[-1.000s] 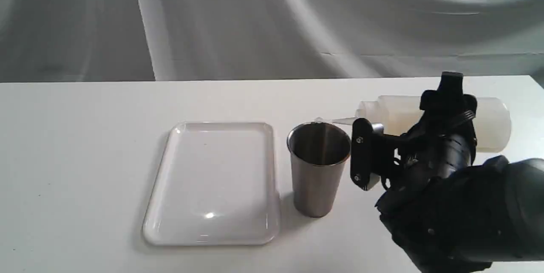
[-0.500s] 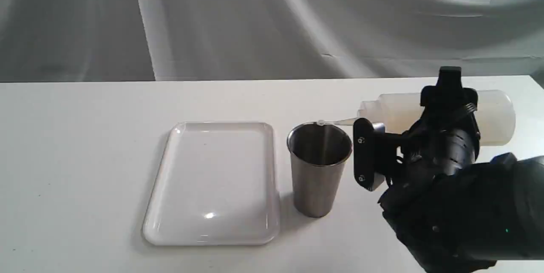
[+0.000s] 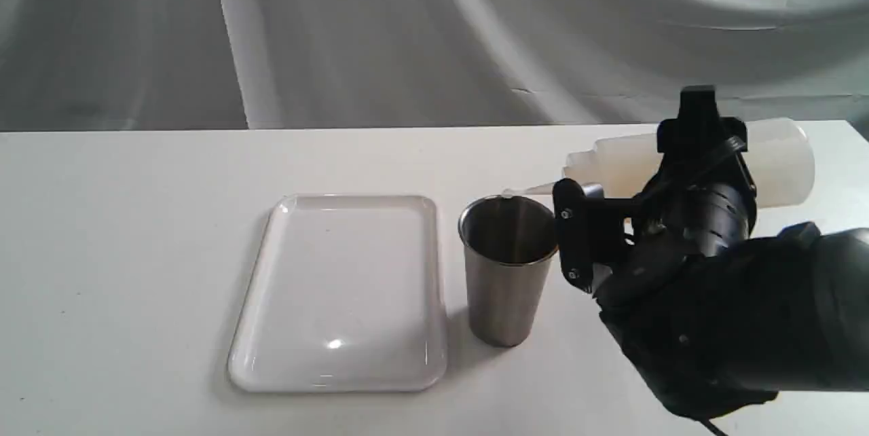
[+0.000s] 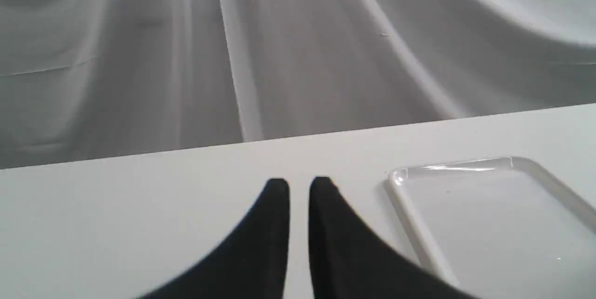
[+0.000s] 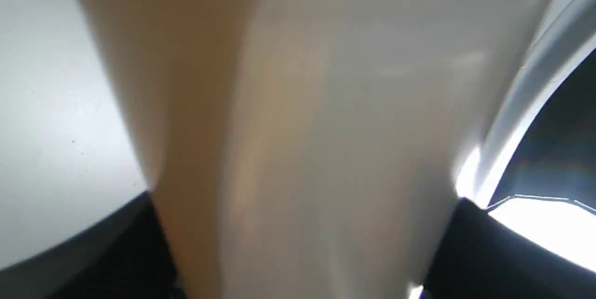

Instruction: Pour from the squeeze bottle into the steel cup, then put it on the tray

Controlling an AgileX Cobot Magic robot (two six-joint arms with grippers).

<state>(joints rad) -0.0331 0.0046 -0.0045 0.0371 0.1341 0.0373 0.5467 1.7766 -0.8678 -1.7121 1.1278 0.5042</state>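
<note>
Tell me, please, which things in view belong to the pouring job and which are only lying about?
Belong to the job:
squeeze bottle, tipped with its nozzle at the cup's rim; steel cup; tray; right gripper, holding the bottle.

Only lying about:
left gripper, holding nothing; white table; grey cloth behind.

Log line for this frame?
phase: pour | right gripper: shut on squeeze bottle, nozzle at steel cup rim | left gripper: idle beside tray
</note>
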